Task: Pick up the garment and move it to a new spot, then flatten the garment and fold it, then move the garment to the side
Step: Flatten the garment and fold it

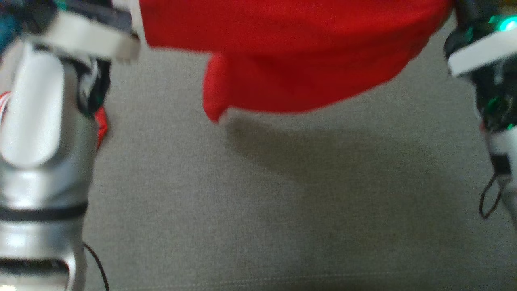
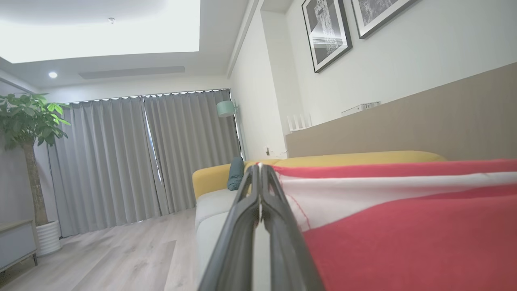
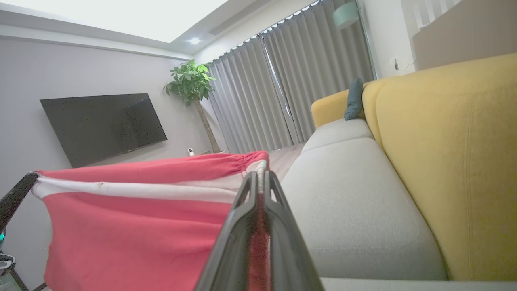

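1. Living room setup: grey curtains (image 2: 141, 161), a potted plant (image 2: 28, 121) in the corner, a TV (image 3: 101, 125) on the wall, and a sofa (image 3: 351, 210) with a grey seat (image 1: 258, 202) and a yellow backrest (image 3: 444, 161). A teal cushion (image 3: 354, 99) sits at the far end.
2. The garment (image 1: 303, 60) is red with a white band along its top edge. It's up in the air over the grey seat, pulled out between the two grippers, with its shadow (image 1: 323, 153) on the fabric below.
3. The left gripper (image 2: 259, 166) has its fingers pinched tight on one top corner, with the white band caught right at the tips.
4. The right gripper (image 3: 260, 173) is the same deal: clamped on the other top corner, where the red hem bunches up.
5. The head view is pretty blurry. The garment's lower edge hangs across the top of it, with a flap curling down on the left side, and the pale left forearm (image 1: 36, 113) stands beside it.
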{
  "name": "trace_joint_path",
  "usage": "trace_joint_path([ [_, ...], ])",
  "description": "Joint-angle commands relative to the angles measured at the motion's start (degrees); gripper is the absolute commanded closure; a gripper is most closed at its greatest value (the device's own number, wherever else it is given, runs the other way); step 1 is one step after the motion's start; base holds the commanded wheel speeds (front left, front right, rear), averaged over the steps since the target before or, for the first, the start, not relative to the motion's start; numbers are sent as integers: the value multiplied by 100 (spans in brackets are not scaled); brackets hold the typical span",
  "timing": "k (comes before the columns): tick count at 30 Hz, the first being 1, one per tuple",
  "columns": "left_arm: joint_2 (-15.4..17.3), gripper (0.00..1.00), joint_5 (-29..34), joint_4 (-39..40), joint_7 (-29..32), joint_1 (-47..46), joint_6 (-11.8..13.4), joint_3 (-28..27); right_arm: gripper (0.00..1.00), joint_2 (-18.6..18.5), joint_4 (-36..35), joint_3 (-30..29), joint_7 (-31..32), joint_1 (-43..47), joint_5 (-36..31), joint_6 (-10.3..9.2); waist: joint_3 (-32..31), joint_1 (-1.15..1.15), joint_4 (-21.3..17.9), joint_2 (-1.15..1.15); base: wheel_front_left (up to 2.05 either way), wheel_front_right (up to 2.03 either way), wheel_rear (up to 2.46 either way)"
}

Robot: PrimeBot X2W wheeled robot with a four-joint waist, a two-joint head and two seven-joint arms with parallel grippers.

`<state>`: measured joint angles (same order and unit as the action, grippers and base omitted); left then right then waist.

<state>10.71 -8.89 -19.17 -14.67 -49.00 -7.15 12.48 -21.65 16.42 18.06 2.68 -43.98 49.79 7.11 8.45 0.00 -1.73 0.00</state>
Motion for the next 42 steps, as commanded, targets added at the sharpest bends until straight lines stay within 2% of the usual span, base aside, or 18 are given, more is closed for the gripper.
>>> trace_joint_path([
  [1,274,100,58,21,13,-466,-8,-160,100,43,-55,-56,-39,-345,-98,37,209,0,34,0,0,0,0],
  [7,369,100,335,-968,144,-1737,46,8,100,347,728,-120,-366,-1478,-767,37,899,0,124,0,0,0,0],
  [11,406,100,619,-1545,69,-2519,325,65,100,534,1363,-35,-927,-2315,-1359,37,1289,0,196,0,0,0,0],
  [16,337,100,728,-1657,-25,-3356,754,-57,100,655,2100,-155,-1636,-3327,-2153,37,1689,0,312,0,0,0,0],
  [20,134,100,592,-1496,-29,-3389,784,-103,100,655,2536,-204,-1727,-3575,-2493,37,1849,0,431,0,0,0,0],
  [25,-292,100,213,-1336,-31,-2497,745,-248,100,668,3156,62,-1755,-3263,-2537,37,1907,0,548,0,0,0,0],
  [30,-637,100,-136,-928,-32,-1106,644,-390,100,547,3303,652,-1749,-2426,-2048,37,1819,0,562,0,0,0,0],
  [35,-771,100,-462,-532,-32,580,631,-400,100,236,2962,1335,-1714,-1298,-1392,37,1395,0,484,0,0,0,0],
  [42,-781,100,-1040,-38,-32,2492,934,17,100,-134,2148,1801,-1735,111,-741,37,691,0,377,0,0,0,0],
])
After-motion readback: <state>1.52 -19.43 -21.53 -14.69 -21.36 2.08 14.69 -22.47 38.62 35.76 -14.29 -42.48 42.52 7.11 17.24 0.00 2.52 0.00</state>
